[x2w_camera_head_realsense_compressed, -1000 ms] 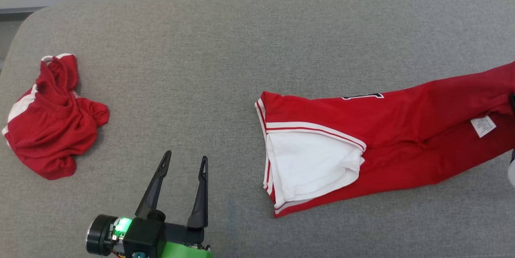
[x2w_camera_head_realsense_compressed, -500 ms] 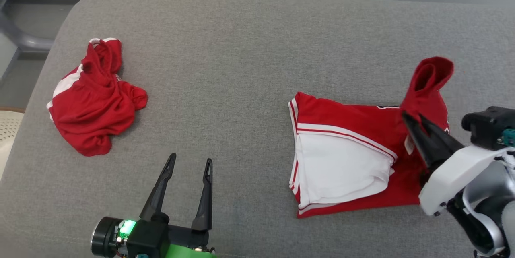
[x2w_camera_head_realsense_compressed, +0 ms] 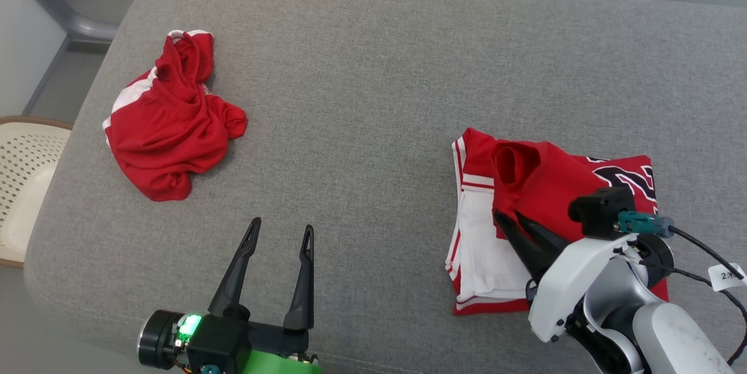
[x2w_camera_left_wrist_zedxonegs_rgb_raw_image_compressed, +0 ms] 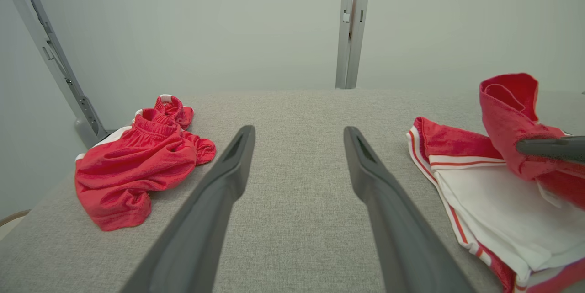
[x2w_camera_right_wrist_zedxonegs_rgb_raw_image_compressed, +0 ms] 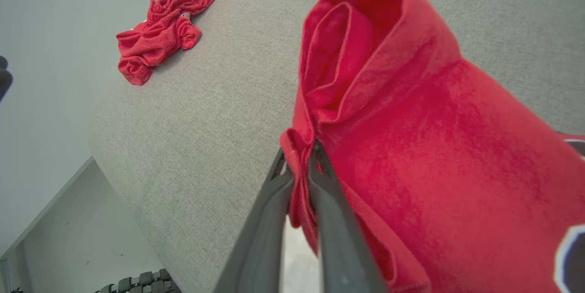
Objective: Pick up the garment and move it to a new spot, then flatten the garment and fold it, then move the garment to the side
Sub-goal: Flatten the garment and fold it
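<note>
A wide grey woven-fabric cushion [x2w_camera_head_realsense_compressed: 373, 70] is carrying everything. A red jersey with white side panels and striped trim [x2w_camera_head_realsense_compressed: 554, 181] is lying near the cushion's near edge, toward its right end, with one red layer doubled back over the rest. A crumpled red and white garment [x2w_camera_head_realsense_compressed: 169, 129] is sitting in a heap well apart from it, near the cushion's left edge toward the far left corner.

The right gripper [x2w_camera_head_realsense_compressed: 508, 217] is reaching in from the near right, its two dark fingers pressed almost together on a bunched red edge of the jersey. The right wrist view is showing that pinch closely [x2w_camera_right_wrist_zedxonegs_rgb_raw_image_compressed: 299, 160], with the held cloth [x2w_camera_right_wrist_zedxonegs_rgb_raw_image_compressed: 434, 146] curling into an open loop just beyond the fingertips and raised above the white panel below.

The left gripper [x2w_camera_head_realsense_compressed: 282, 226] is hovering over bare cushion by the near edge, between the two garments, its fingers spread wide and holding nothing.

Black white-outlined numerals are showing on the jersey's right part [x2w_camera_head_realsense_compressed: 624, 178], too folded to read. A small white tag [x2w_camera_head_realsense_compressed: 726, 273] on the right arm's cable is bearing a "2" and a further mark that cannot be read.
</note>
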Available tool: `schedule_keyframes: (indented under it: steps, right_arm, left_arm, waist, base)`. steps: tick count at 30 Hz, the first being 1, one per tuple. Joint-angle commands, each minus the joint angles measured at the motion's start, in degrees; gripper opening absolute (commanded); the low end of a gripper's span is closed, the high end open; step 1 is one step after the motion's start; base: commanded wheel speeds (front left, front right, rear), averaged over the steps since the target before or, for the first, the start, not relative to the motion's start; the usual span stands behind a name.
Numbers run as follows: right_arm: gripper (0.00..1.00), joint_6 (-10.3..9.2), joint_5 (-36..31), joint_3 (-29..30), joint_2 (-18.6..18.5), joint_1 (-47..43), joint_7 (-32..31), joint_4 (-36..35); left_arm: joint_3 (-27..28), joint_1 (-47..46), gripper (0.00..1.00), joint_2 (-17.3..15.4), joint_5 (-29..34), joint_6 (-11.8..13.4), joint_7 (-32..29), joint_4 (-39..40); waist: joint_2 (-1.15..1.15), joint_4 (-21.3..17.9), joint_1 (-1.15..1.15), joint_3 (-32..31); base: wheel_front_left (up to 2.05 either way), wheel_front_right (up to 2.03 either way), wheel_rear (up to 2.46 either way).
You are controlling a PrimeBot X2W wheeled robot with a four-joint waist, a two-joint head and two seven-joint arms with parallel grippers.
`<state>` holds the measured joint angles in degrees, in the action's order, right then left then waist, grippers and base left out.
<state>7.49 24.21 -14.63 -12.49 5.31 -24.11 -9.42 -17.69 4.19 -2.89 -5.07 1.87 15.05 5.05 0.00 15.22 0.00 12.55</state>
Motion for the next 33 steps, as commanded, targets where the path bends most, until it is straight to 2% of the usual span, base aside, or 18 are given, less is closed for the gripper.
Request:
schedule_keyframes:
  steps: [1,2,6,11,17,21,28,31,33]
  right_arm:
    - [0.6,-0.01,0.5,-0.5,0.4,1.0,0.7,0.7]
    - [1.0,-0.01,1.0,-1.0,0.7,1.2,0.9,1.1]
    - [1.0,-0.01,2.5,-1.5,1.0,1.8,1.7,0.5]
    - [1.0,-0.01,3.2,1.2,-0.9,1.5,3.9,-2.7]
    - [1.0,0.01,0.7,5.8,-4.0,0.1,12.4,-2.3]
    - [1.0,-0.04,-2.7,6.6,-5.6,-1.0,21.4,2.7]
    - [1.0,-0.01,-7.2,4.6,-4.0,-2.4,37.0,14.4]
    - [1.0,-0.02,-9.1,5.3,-2.6,-2.4,39.1,17.3]
    - [1.0,-0.01,-9.9,7.2,-0.9,-2.4,39.4,15.5]
  left_arm:
    - [0.1,-0.9,1.0,0.0,-0.5,0.3,0.2,0.1]
    - [0.2,-0.9,1.0,0.0,-0.5,0.4,0.2,0.2]
    - [0.7,-0.7,1.0,0.0,-0.5,0.6,0.2,0.2]
    - [1.4,-0.5,1.0,0.0,-0.2,0.3,0.2,0.3]
    - [2.8,0.3,1.0,0.0,0.4,0.2,0.2,0.5]
    - [4.0,1.3,1.0,0.0,-0.4,0.6,0.2,0.4]
    - [5.2,3.8,1.0,0.0,-0.9,0.9,0.2,-0.7]
    - [5.9,5.0,1.0,0.0,-2.2,0.7,0.2,-1.1]
    - [6.3,5.6,1.0,0.0,-3.5,0.3,0.2,-1.1]
  waist:
    - [0.0,0.1,0.0,0.3]
    - [0.0,0.0,0.0,0.4]
    - [0.0,-1.2,0.0,0.2]
    - [0.0,-3.8,0.0,-0.8]
    - [0.0,-8.0,0.0,-2.7]
    - [0.0,-10.5,0.0,-4.4]
    - [0.0,-13.3,0.0,-8.6]
    - [0.0,-14.0,0.0,-10.2]
    - [0.0,-14.2,0.0,-11.2]
  base:
    - [0.0,0.0,0.0]
    - [0.0,0.0,0.0]
    - [0.0,0.0,0.0]
    - [0.0,0.0,0.0]
    - [0.0,0.0,0.0]
    - [0.0,0.0,0.0]
    - [0.0,0.0,0.0]
    - [0.0,0.0,0.0]
    - [0.0,0.0,0.0]
